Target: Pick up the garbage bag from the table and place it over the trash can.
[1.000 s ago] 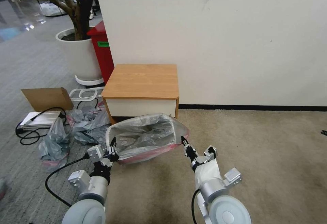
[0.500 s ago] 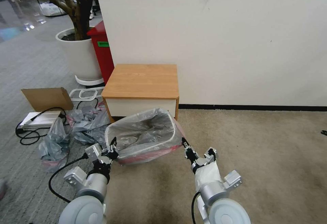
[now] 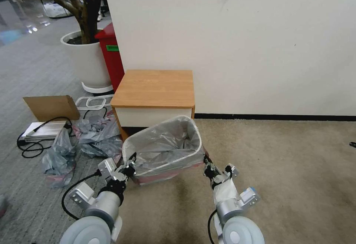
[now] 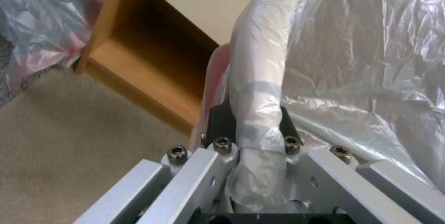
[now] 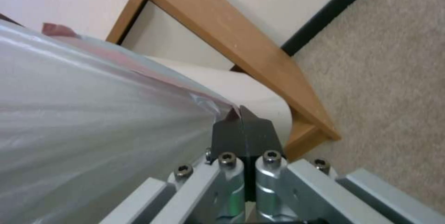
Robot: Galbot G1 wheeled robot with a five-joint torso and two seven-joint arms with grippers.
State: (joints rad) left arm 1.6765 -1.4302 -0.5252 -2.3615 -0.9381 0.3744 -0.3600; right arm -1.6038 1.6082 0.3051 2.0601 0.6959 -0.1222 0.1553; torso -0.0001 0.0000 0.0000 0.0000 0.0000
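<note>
The garbage bag (image 3: 163, 145), translucent grey with a pink-red band, is stretched over the cream trash can (image 3: 174, 158), which is held up off the carpet in front of the wooden table (image 3: 154, 86). My left gripper (image 3: 130, 161) is at the can's near left corner. In the left wrist view this gripper (image 4: 254, 123) is shut on the bag-wrapped rim (image 4: 257, 60), one finger on each side. At the near right corner, my right gripper (image 3: 206, 162) pinches the bag's pink edge. Its fingers are shut together (image 5: 242, 112) beside the can's wall (image 5: 250, 92).
A heap of dull grey bags (image 3: 94, 132), a cardboard piece (image 3: 52, 106) and black cables (image 3: 33, 144) lie on the floor to the left. A red bin (image 3: 111, 56) and a white plant pot (image 3: 87, 58) stand behind them. Bare carpet (image 3: 278, 162) spreads to the right.
Both grippers have moved right, and the right one has pulled lower. The bag is still stretched over the can's rim. The can has shifted right.
</note>
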